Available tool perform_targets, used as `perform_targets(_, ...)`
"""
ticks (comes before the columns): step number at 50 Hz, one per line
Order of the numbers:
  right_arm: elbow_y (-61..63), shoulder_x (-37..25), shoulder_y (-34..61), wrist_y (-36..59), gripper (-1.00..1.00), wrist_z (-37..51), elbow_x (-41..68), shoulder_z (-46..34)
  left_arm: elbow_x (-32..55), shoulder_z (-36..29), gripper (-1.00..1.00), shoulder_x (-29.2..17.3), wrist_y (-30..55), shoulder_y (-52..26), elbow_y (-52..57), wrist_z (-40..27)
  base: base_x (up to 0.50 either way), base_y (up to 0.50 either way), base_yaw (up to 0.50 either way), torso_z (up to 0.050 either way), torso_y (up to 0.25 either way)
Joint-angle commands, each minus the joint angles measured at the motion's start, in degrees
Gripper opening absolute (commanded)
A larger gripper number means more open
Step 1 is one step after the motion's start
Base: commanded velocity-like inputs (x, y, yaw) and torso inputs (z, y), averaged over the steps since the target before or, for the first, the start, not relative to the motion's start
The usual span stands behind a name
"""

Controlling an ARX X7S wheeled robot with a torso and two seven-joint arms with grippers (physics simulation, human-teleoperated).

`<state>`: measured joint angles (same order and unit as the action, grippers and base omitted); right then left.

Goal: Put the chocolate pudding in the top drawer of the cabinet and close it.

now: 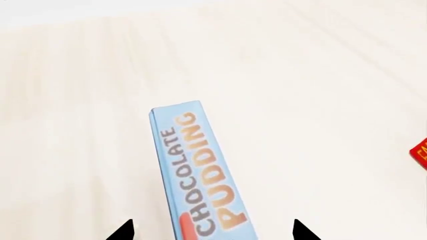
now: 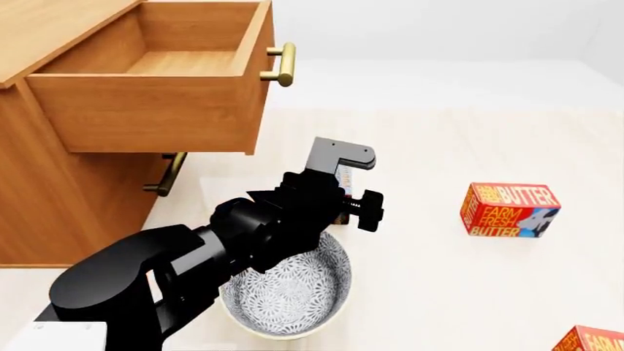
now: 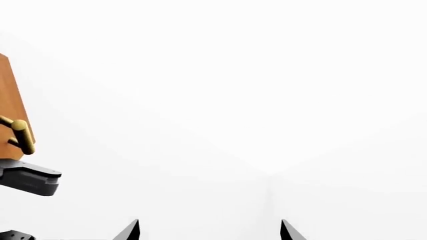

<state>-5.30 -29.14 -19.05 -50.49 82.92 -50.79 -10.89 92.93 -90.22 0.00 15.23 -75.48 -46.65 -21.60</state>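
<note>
The chocolate pudding (image 1: 200,170) is a thin light-blue carton lying flat on the pale surface. My left gripper (image 1: 213,232) is open, a fingertip on each side of the carton's near end with a gap on both sides. In the head view the left arm (image 2: 292,212) hides most of the carton; only a light-blue lettered part between the fingers and a dark end (image 2: 340,217) beside the bowl show. The cabinet (image 2: 39,190) stands at the left with the top drawer (image 2: 156,110) pulled out and empty, its brass handle (image 2: 283,64) facing right. My right gripper (image 3: 209,231) is open, empty, facing blank white.
A patterned bowl (image 2: 322,307) sits under the left arm. One red butter box (image 2: 509,210) lies to the right, its corner also in the left wrist view (image 1: 420,152); another (image 2: 590,340) is at the bottom right. The lower drawer handle (image 2: 168,175) is below the open drawer.
</note>
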Motion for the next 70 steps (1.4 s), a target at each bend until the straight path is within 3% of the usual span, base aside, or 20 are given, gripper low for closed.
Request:
perform_targets(1, -2.51, 0.73, 0.21, 3.09, 1.00, -1.22, -0.62, -1.35, 0.00, 0.00, 1.00, 0.00, 0.00, -0.01, 0.00, 0.00, 0.00, 0.00, 0.00, -0.010, 0.000)
perform_targets(38, -2.69, 0.46, 0.36, 3.03, 1.00, -1.72, 0.18, -1.88, 0.00, 0.00, 1.00, 0.00, 0.00, -0.01, 0.00, 0.00, 0.00, 0.00, 0.00, -0.006, 0.002)
perform_targets(39, -2.68, 0.46, 0.36, 3.04, 1.00, -1.71, 0.19, -1.88, 0.00, 0.00, -1.00, 0.00, 0.00, -0.01, 0.00, 0.00, 0.00, 0.00, 0.00, 0.000, 0.000)
perform_targets(70, -2.78, 0.29, 0.47, 2.94, 1.00, -1.63, 0.49, -2.19, 0.00, 0.00, -1.00, 0.00, 0.00, -0.01, 0.00, 0.00, 0.00, 0.00, 0.00, -0.003, 0.000)
